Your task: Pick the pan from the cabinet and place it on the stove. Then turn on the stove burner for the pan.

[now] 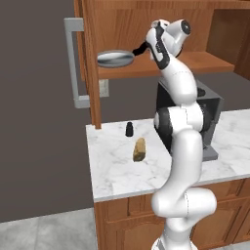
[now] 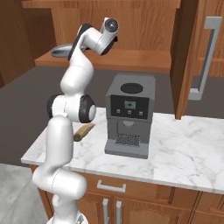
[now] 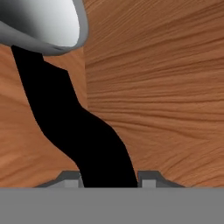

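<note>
Pan (image 1: pixel 115 58): silver, shallow, black handle (image 3: pixel 83 131); sits on lower shelf of open wall cabinet (image 1: pixel 146 29), near shelf's front edge, handle toward arm.
Gripper (image 1: pixel 146 47): at handle end; hand view shows fingertips (image 3: pixel 70 179) either side of handle, right up against it; whether actually clamped — can't tell.
Cabinet door (image 1: pixel 80 58): swung open beside pan, grey bar handle.
Below cabinet: white marble counter (image 1: pixel 117 166), wooden base cabs under. On it: bread loaf (image 1: pixel 139 149), small dark shaker (image 1: pixel 129 129), grey coffee machine (image 2: pixel 129 114).
Wall behind: dark grey. Floor: grey tile.
</note>
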